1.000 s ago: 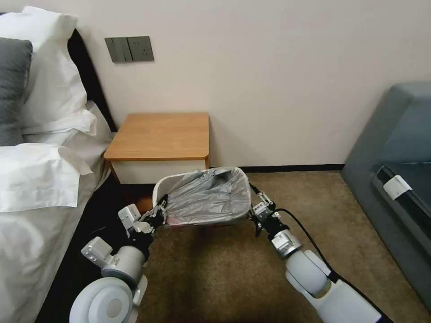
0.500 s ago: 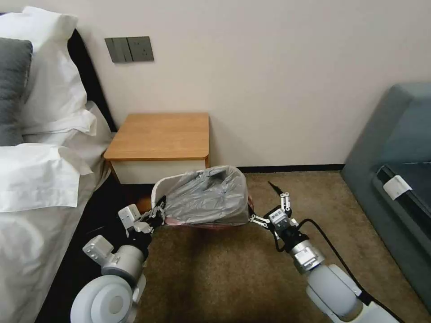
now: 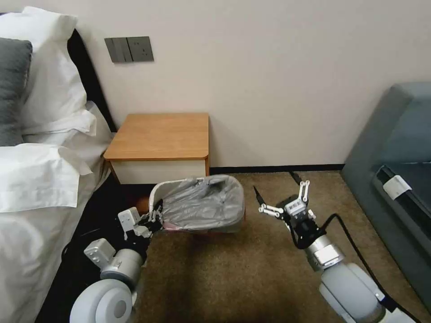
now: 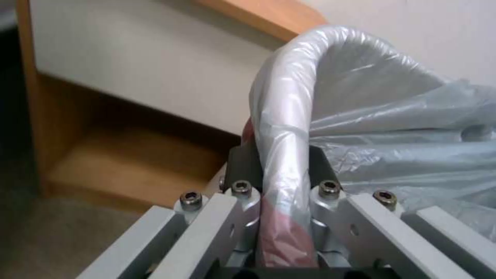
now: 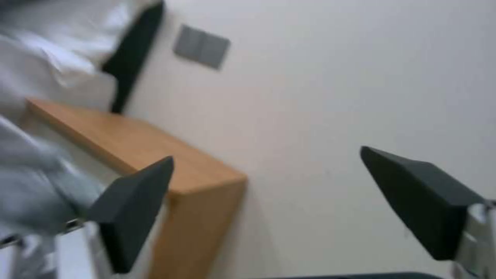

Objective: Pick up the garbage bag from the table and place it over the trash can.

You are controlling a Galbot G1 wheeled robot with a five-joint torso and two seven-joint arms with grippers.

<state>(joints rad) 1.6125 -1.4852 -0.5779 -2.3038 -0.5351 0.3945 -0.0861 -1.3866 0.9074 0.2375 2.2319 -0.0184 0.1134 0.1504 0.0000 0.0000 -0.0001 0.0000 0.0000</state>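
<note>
Garbage bag [image 3: 204, 204] is draped over the trash can [image 3: 157, 190], which hangs tilted above the carpet [image 3: 224, 278] just in front of the table [image 3: 161, 134]. Left gripper [image 3: 155, 217] is clamped on the can's near-left rim with the bag's plastic and pink band pinched between its fingers [image 4: 243, 193]. Right gripper [image 3: 280, 193] hangs beside the can's right side, apart from it, fingers spread wide and holding nothing.

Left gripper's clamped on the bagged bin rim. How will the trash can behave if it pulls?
The trash can already leans, so it is probably light and tip-prone. The garbage bag looks thin and crinkled; likely slippery, so the left gripper may slide.
</note>
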